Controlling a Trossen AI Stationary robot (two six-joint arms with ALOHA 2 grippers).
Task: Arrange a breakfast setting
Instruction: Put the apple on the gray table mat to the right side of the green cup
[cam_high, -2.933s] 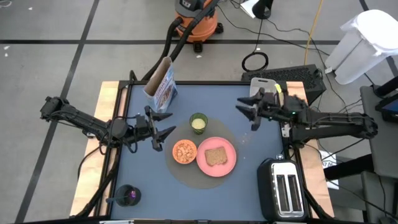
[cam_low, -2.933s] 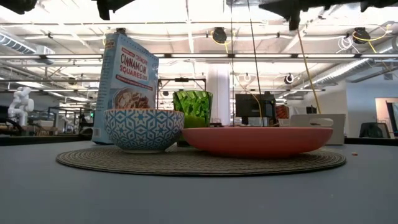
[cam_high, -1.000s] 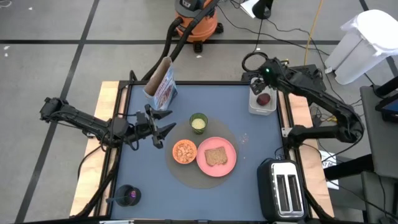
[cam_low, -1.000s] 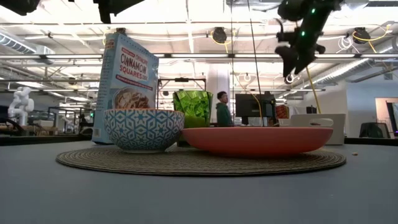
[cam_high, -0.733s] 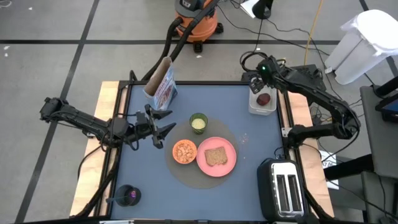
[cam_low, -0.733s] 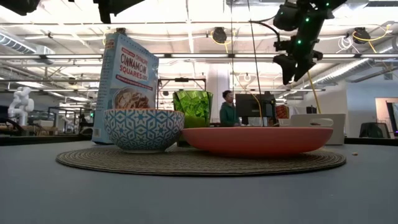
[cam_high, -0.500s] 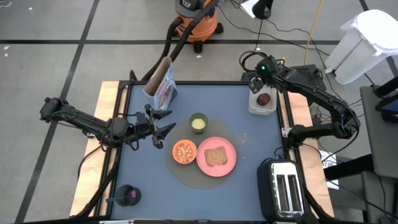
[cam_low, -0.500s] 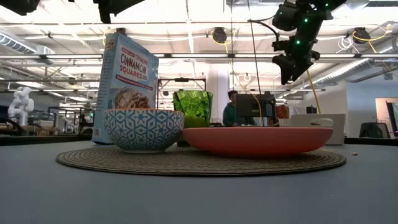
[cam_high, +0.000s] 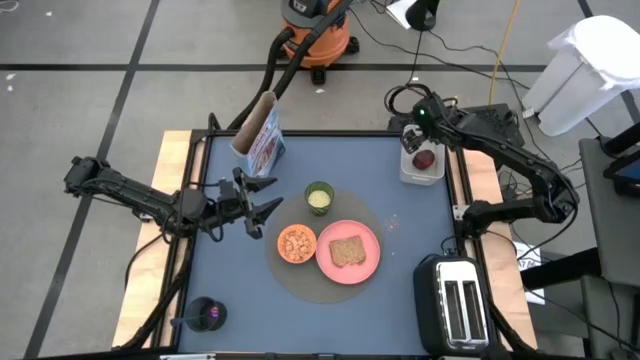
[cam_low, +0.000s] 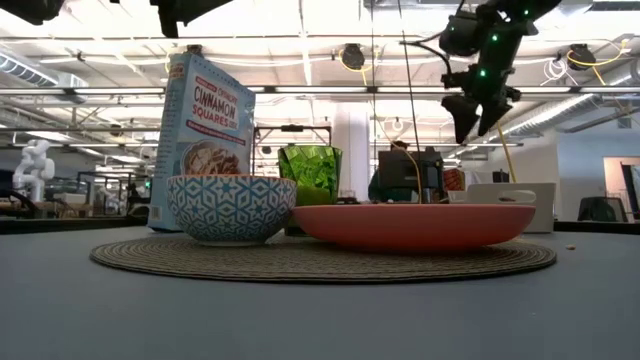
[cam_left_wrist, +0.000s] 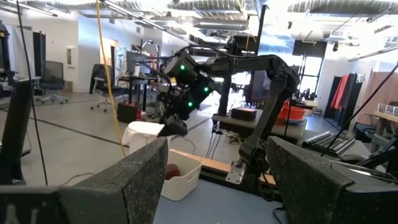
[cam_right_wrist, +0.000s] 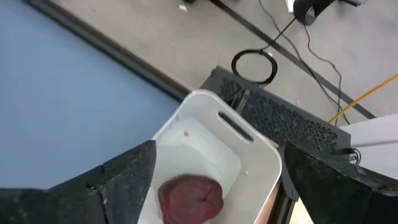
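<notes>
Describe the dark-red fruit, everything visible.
The dark-red fruit is a rounded, smooth, slightly lobed piece lying alone on the floor of a white plastic bin at the table's far right corner. Nothing grips it: the right gripper hovers above the bin, fingers open to either side of the fruit.

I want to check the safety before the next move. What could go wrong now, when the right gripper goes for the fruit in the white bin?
1. The dark-red fruit lies low in the white bin; the open right gripper, hovering above it, might strike the bin's wall.
2. The fruit looks round and may slip from the fingers.
3. The way to the pink plate passes near the green cup, which could tip.
</notes>
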